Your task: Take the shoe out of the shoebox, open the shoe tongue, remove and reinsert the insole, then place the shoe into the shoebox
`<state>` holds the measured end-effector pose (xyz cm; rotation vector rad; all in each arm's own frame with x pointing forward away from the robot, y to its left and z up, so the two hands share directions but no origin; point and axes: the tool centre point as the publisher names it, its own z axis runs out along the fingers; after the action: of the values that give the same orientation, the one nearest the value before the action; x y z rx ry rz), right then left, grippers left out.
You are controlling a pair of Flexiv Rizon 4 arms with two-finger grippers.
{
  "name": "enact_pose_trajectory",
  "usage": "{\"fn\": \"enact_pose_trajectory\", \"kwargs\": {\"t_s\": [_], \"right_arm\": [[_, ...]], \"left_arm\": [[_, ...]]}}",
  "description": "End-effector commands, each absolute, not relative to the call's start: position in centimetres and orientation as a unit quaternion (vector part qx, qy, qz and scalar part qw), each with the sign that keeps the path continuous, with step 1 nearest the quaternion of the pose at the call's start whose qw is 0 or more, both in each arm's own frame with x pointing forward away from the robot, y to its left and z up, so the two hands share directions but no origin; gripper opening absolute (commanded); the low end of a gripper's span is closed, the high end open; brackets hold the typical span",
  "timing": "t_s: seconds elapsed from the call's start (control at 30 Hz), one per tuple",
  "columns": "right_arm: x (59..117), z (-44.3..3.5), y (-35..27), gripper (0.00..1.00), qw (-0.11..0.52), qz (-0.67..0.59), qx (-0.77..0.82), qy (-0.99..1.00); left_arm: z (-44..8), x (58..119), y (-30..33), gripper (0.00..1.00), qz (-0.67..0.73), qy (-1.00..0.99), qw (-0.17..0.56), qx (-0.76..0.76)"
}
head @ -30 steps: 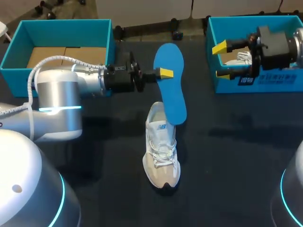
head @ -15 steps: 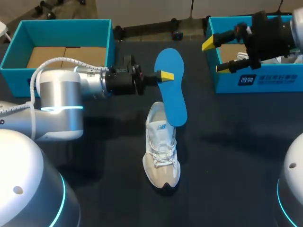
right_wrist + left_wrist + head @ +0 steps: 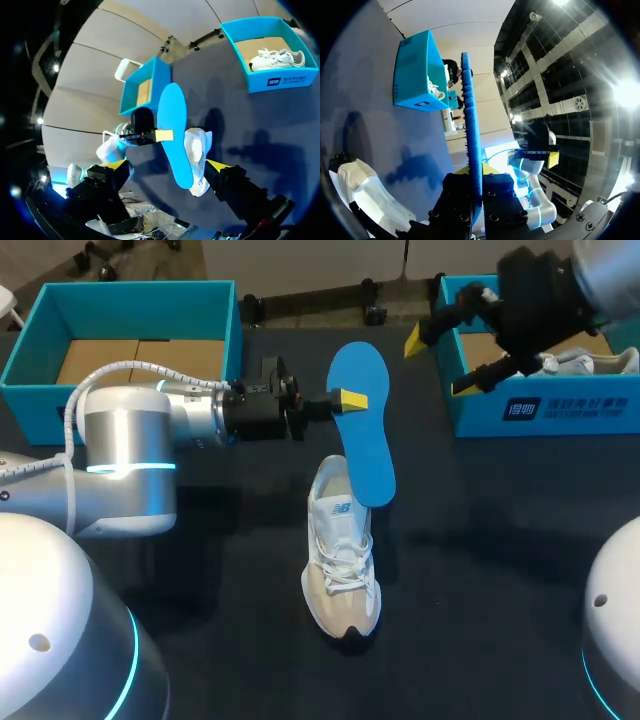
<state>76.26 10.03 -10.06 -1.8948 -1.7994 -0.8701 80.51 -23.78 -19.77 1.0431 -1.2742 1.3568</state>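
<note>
A blue insole (image 3: 360, 420) hangs over the table, its lower end above the beige and white shoe (image 3: 342, 560) that lies mid-table. My left gripper (image 3: 350, 397) is shut on the insole's edge near its upper end. From the left wrist the insole (image 3: 471, 140) shows edge-on between the fingers, with the shoe (image 3: 360, 190) below. My right gripper (image 3: 438, 362) is open and empty, high above the near left corner of the right shoebox (image 3: 540, 410). Its wrist view looks down on the insole (image 3: 175, 135) and the shoe (image 3: 197, 150).
A second white shoe (image 3: 590, 362) lies inside the right teal shoebox. Another teal box (image 3: 120, 300) with a cardboard floor stands at the far left. Dark tabletop (image 3: 480, 570) spreads around the shoe.
My right arm has risen and swung left, from above the right shoebox to above its corner, fingers still open. The left arm and insole have kept still.
</note>
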Motion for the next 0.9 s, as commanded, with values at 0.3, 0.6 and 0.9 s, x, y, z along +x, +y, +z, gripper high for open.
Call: {"fn": "enact_pose_trajectory", "kwargs": {"t_s": [0.3, 0.6, 0.9], "right_arm": [[77.8, -10.7, 13.3, 1.0, 0.091, -0.186, -0.705, -0.679], [78.3, -11.0, 14.2, 1.0, 0.036, -0.163, -0.712, -0.682], [79.2, -11.6, 15.1, 1.0, 0.001, -0.133, -0.716, -0.685]], "left_arm": [[-19.8, 80.4, -23.8, 0.0, 0.558, -0.522, 0.482, 0.429], [-19.8, 80.4, -23.8, 0.0, 0.558, -0.522, 0.482, 0.429], [-19.8, 80.4, -23.8, 0.0, 0.558, -0.522, 0.482, 0.429]]}}
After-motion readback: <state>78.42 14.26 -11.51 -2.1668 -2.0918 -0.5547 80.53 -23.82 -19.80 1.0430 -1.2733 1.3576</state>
